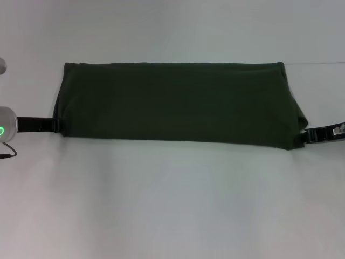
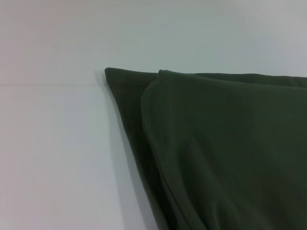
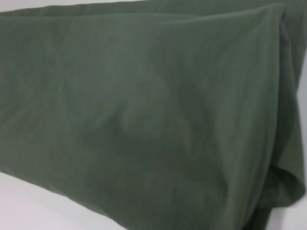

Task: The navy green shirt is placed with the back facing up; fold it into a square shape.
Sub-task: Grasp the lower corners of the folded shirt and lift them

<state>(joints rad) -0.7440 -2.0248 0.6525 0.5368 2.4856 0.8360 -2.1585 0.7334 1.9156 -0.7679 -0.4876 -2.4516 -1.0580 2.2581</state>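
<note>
The navy green shirt [image 1: 172, 102] lies flat on the white table [image 1: 172, 205] as a long, wide band, folded over itself. My left gripper [image 1: 57, 125] is at the shirt's left end by its near corner. My right gripper [image 1: 305, 135] is at the shirt's right end by its near corner, where the fabric bunches slightly. In the left wrist view the shirt [image 2: 225, 153] shows two stacked layers with a far corner on the table. In the right wrist view the shirt [image 3: 144, 115] fills almost the whole picture.
The white table [image 2: 53, 158] runs wide around the shirt, with a broad bare stretch in front of it. A thin seam line [image 1: 318, 63] crosses the table at the shirt's far edge.
</note>
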